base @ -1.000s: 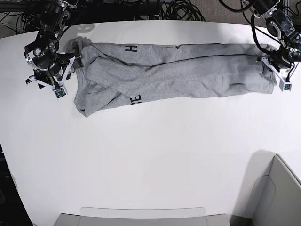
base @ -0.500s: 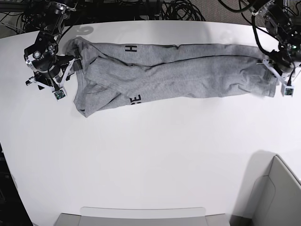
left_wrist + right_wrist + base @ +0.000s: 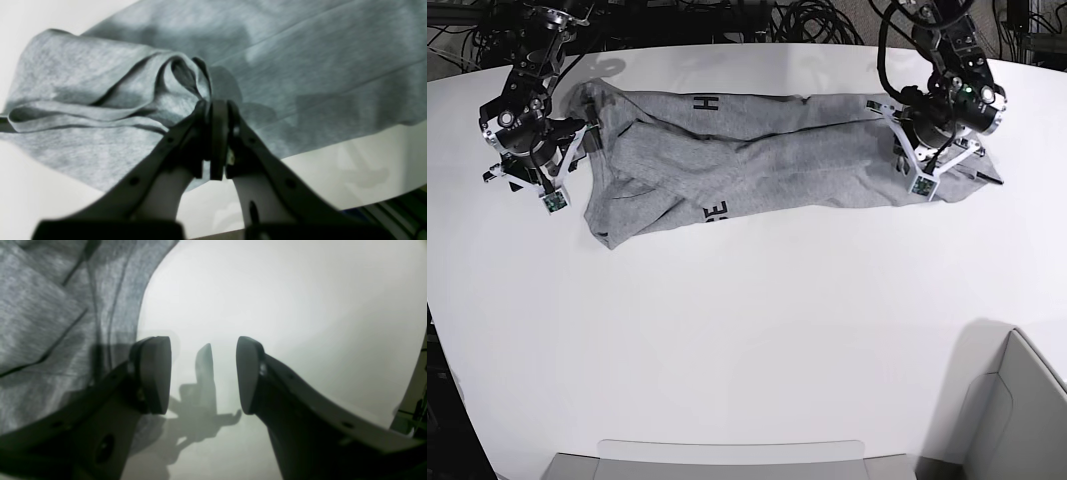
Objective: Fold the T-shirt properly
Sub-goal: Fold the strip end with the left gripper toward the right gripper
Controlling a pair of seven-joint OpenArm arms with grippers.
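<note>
T-shirt (image 3: 757,160): heather-grey, laid as a long band across the far half of the white table (image 3: 747,330); black lettering is shown only in the base view.

Left gripper (image 3: 215,110): its pinch on a bunched fold of the T-shirt is revealed by the left wrist view, jaws pressed together. In the base view the arm is bent down over the garment's right end.

Right gripper (image 3: 203,373): released, jaws parted over bare table just beside the cloth edge, nothing between them; the arm is angled down at the garment's left end.

T-shirt (image 3: 757,160) stretched across table (image 3: 747,340), lettering showing.
</note>
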